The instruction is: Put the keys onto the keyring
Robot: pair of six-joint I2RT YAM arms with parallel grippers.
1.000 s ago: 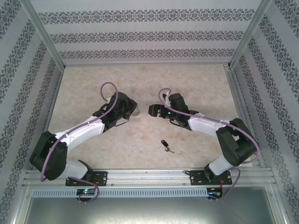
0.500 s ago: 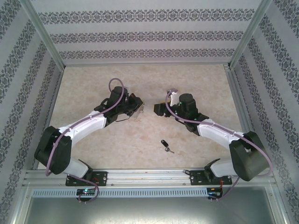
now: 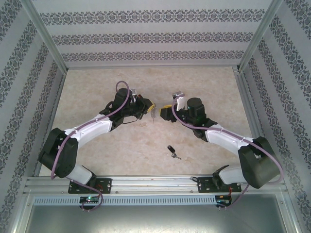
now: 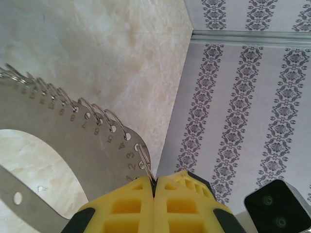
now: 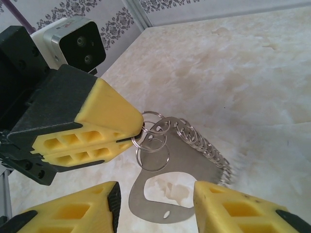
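Note:
The keyring (image 3: 154, 115), a flat grey metal plate with a slot and a row of small rings, hangs above the table between the two arms. My left gripper (image 4: 154, 182) is shut on one of its end rings, and the numbered plate (image 4: 63, 141) hangs beside the yellow fingers. In the right wrist view the left gripper (image 5: 137, 130) pinches that ring at the top of the keyring (image 5: 194, 160). My right gripper (image 5: 155, 194) is open, its fingers still short of the plate. The key (image 3: 172, 151), with its black head and short blade, lies on the table near the front.
Patterned walls (image 3: 155, 36) enclose the beige table (image 3: 97, 82) at the back and both sides. A metal rail (image 3: 155, 183) runs along the near edge by the arm bases. The left wrist looks toward the right wall (image 4: 243, 107).
The left gripper has moved right and toward the centre, carrying the keyring with it. The right gripper has swung round to face it and its jaws have narrowed in front of the plate.

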